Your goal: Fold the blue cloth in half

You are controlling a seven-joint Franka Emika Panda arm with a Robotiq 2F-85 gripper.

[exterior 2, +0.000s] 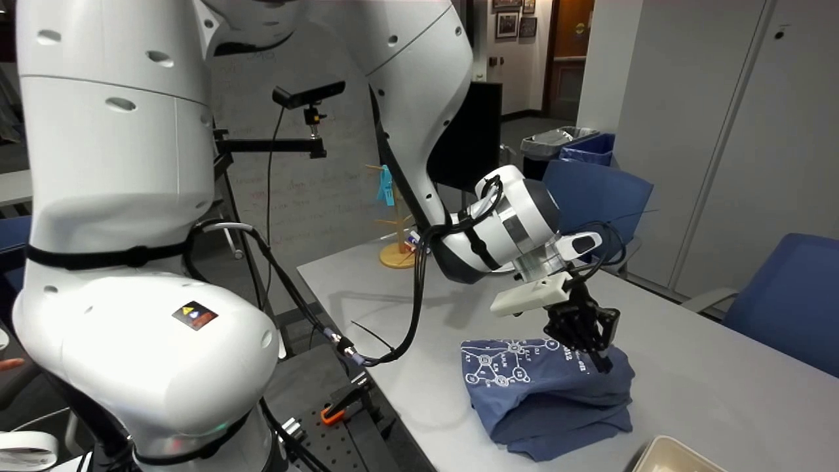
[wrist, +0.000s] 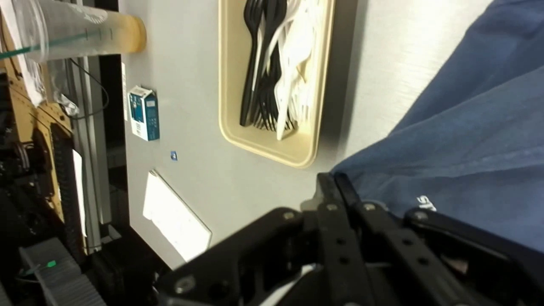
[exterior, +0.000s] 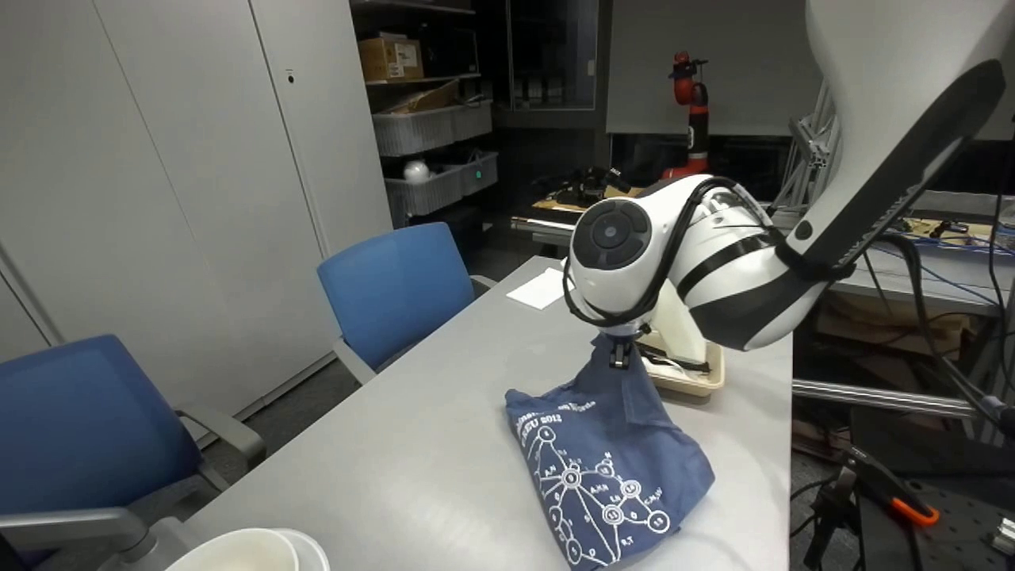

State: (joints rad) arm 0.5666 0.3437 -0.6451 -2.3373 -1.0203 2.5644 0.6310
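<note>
The blue cloth (exterior: 610, 468) lies on the table with its white printed pattern facing up. It also shows in an exterior view (exterior 2: 550, 406), where it is rumpled and bunched with an open fold, and at the right of the wrist view (wrist: 467, 170). My gripper (wrist: 333, 175) is shut on the cloth's edge, and the fabric runs from the fingertips to the right. In one exterior view the gripper (exterior: 620, 363) (exterior 2: 604, 368) is at the cloth's far part, in the other at its right part. The held part is pulled up to a peak above the table. The exact pinched bit is hidden between the fingertips.
A beige tray (wrist: 314, 144) of plastic cutlery stands close beside the gripper. A white pad (wrist: 176, 216), a small blue-white box (wrist: 144, 112) and a clear cup (wrist: 85, 34) are on the table. White bowls (exterior: 246, 551) stand at the near edge. Blue chairs (exterior: 400, 285) line one side.
</note>
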